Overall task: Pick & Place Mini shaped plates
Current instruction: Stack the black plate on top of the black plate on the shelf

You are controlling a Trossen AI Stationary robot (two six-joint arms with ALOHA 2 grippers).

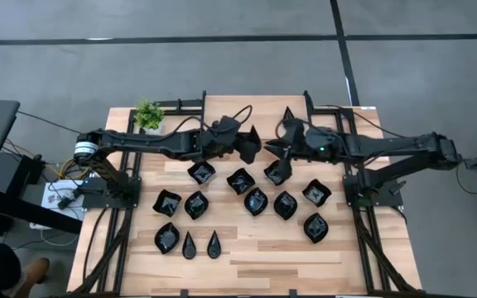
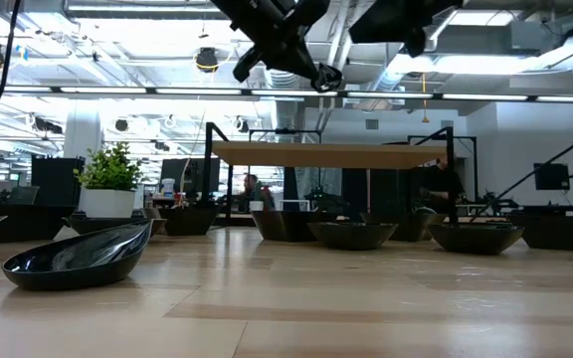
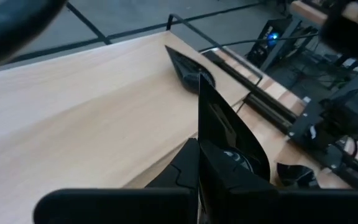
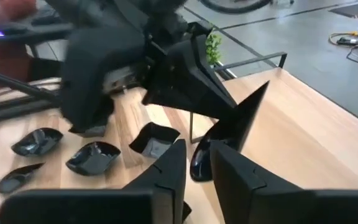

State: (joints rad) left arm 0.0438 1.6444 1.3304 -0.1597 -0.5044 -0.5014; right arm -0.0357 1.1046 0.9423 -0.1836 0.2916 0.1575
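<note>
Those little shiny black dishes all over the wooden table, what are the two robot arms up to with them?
Both arms are raised over the far middle of the light wooden table, only the left one holding a glossy black mini plate. The left gripper is shut on a black dish held on edge. The right gripper is opening close to that same plate. About a dozen more black plates lie spread in rows on the table. A small green potted plant stands at the far-left corner.

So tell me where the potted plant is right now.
In the high view the small green potted plant stands at the table's far left corner, just beyond the left arm and apart from the black plates.
</note>
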